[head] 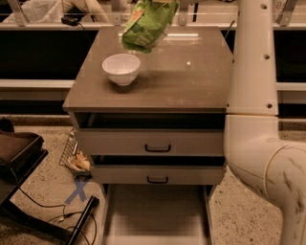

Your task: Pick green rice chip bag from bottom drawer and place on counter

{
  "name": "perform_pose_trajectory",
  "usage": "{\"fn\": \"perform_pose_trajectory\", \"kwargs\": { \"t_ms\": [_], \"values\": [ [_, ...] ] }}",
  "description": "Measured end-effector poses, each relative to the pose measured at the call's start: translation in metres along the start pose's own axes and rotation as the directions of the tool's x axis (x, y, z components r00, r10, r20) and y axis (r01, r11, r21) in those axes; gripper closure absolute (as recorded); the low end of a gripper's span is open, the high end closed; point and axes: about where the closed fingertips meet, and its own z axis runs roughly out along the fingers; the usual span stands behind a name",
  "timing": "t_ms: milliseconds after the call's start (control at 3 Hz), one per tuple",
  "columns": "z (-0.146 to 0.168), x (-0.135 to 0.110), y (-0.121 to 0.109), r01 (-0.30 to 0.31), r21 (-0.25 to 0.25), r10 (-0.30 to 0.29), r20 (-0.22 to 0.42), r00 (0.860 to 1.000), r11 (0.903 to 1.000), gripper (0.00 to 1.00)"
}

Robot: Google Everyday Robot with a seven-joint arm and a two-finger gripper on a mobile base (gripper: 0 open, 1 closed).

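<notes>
Robot lab: floor tape point(78, 190), cables point(36, 204); gripper point(161, 2) top edge.

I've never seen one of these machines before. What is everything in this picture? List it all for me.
green rice chip bag: one, light green, in the air over the back of the counter
white bowl: one, white, on the counter's left part
counter: one, grey-brown, top of the cabinet
upper drawers: two, pale grey with black handles, under the counter
bottom drawer: one, pale grey, pulled far out
wire rack: one, metal, on the floor left of the cabinet
tape cross: one, blue, on the floor
robot arm: one, white, at the right
tool: one, past the top edge above the bag, out of sight
</notes>
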Motion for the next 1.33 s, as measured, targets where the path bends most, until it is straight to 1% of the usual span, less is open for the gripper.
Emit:
{"fn": "perform_pose_trajectory", "kwargs": {
  "t_ms": [333, 1000, 1333],
  "values": [
    [0.0011, 0.0014, -0.0026, -0.003, 0.007, 0.003, -0.002, 1.000, 1.0000, 0.77],
    [0.0072, 0.0017, 0.0006, -0.001, -0.001, 0.001, -0.002, 1.000, 1.0000, 0.30],
    [0.0082, 0.0027, -0.0017, -0.005, 0.008, 0.005, -0.002, 1.000, 1.0000, 0.01]
  ]
}}
